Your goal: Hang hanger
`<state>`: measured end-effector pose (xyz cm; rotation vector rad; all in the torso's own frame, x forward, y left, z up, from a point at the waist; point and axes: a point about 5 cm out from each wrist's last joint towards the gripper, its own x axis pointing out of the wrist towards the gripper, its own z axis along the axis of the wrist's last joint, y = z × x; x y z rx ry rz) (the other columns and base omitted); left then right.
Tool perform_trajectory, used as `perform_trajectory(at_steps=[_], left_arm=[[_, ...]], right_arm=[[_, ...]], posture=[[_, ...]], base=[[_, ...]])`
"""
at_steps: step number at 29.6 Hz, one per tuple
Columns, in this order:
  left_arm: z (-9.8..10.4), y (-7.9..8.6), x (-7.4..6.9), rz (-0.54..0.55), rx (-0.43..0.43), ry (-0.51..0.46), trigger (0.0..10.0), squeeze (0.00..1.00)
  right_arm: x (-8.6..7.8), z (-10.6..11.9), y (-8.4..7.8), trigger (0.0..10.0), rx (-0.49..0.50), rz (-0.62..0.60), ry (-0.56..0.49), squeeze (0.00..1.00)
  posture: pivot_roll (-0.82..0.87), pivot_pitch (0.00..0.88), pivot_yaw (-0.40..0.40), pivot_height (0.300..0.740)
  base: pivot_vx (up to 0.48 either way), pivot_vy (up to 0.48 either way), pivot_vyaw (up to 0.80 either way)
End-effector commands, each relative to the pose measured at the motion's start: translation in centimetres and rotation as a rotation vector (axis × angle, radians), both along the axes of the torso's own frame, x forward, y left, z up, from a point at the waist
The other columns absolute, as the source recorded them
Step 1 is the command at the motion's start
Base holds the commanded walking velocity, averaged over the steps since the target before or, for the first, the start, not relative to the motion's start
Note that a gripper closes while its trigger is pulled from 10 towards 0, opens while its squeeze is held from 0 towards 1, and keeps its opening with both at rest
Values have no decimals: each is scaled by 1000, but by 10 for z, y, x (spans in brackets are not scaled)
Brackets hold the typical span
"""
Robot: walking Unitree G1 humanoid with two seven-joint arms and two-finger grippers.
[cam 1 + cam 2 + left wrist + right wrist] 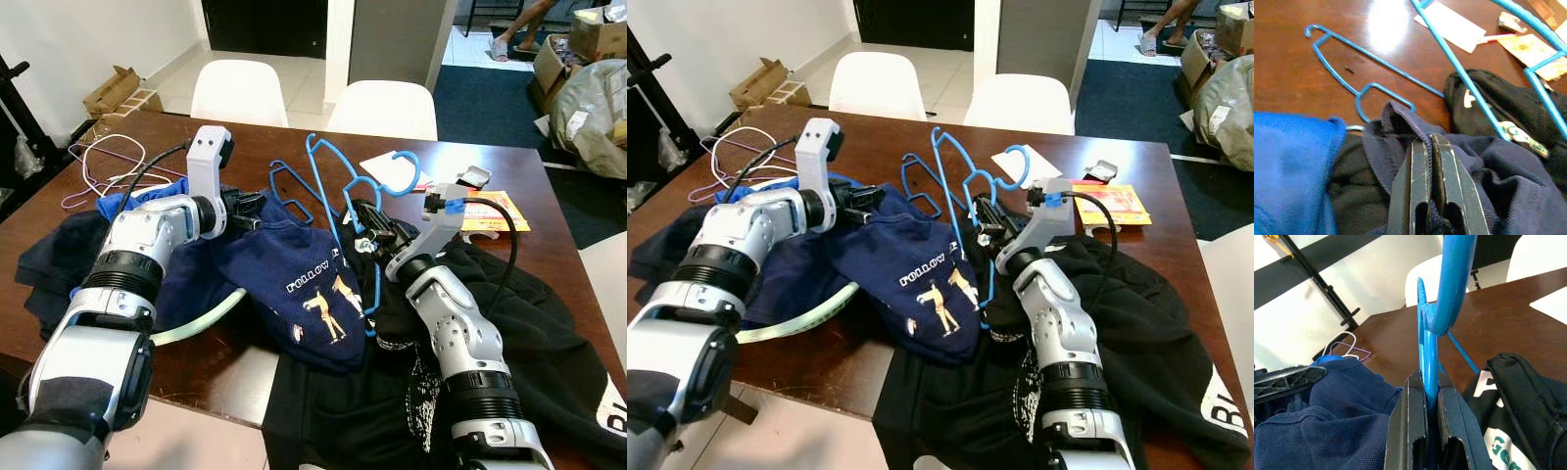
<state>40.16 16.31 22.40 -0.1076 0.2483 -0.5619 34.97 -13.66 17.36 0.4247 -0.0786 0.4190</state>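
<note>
On the desk's (294, 142) left half, the left end effector (253, 204) is clenched on a fold of the navy T-shirt (294, 279), near its collar edge, holding it up off the pile. A second blue wire hanger (1359, 73) lies flat on the bare wood just beyond that grip. Centre-right, the right end effector (364, 217) is grasping the blue hanger (328, 191) by its wire, fingers closed tight around it. This hanger stands roughly upright, hook uppermost, its long axis rising from the grip, with the lower frame against the T-shirt. Judgement: the hanger lies to the right of the held collar, so the right arm must carry it leftward into the garment opening.
</note>
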Motion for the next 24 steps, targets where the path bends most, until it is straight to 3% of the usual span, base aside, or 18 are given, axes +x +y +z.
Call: perform_trajectory(at_steps=[1,3,5,6,7,8,9,11,12,14,15,16,18,19,20,21,22,24], left_arm=[[12,10,2,26,8,-46,0,0],[30,21,4,78,28,-126,0,0],[63,41,5,182,85,-264,0,0],[63,41,5,182,85,-264,0,0],[87,58,4,277,153,-353,0,0],[87,58,4,277,153,-353,0,0],[127,81,-3,428,267,-493,0,0],[127,81,-3,428,267,-493,0,0],[171,97,-17,556,356,-648,0,0],[171,97,-17,556,356,-648,0,0],[206,102,-31,629,398,-778,0,0],[232,91,-42,625,407,-894,0,0],[232,91,-42,625,407,-894,0,0],[242,67,-46,531,404,-962,0,0],[242,67,-46,531,404,-962,0,0],[237,33,-43,375,398,-997,0,0],[209,-11,-36,178,402,-970,0,0],[209,-11,-36,178,402,-970,0,0]], right_arm=[[-2,-3,1,10000,15,0,15,0],[-2,-3,1,10000,18,0,16,0],[-2,-3,2,10000,22,0,17,0],[-2,-3,2,10000,22,0,17,0],[-1,-3,2,10000,23,0,18,0],[-1,-3,2,10000,23,0,18,0],[-1,-3,2,10000,25,-1,18,0],[-1,-3,2,10000,25,-1,18,0],[-1,-4,2,10000,27,-1,19,0],[-1,-4,2,10000,27,-1,19,0],[-1,-4,2,10000,29,0,20,0],[0,-5,2,10000,30,1,22,0],[0,-5,2,10000,30,1,22,0],[0,-6,3,10000,32,2,23,0],[0,-6,3,10000,32,2,23,0],[1,-6,3,10000,32,2,24,0],[1,-5,4,10000,33,3,24,0],[1,-5,4,10000,33,3,24,0]], posture=[[21,112,49,740],[23,112,51,740],[25,110,52,740],[25,110,52,740],[27,109,53,740],[27,109,53,740],[29,106,54,740],[29,106,54,740],[35,100,54,740],[35,100,54,740],[37,98,54,740],[44,89,52,740],[44,89,52,740],[44,88,52,740],[44,88,52,740],[46,83,50,740],[43,84,52,740],[43,84,52,740]], base=[[0,0,0],[0,0,0],[0,0,0],[0,0,0],[0,0,0],[0,0,0],[0,0,0],[0,0,0],[0,0,0],[0,0,0],[0,0,0],[0,0,0],[0,0,0],[0,0,0],[0,0,0],[0,0,0],[0,0,0],[0,0,0]])
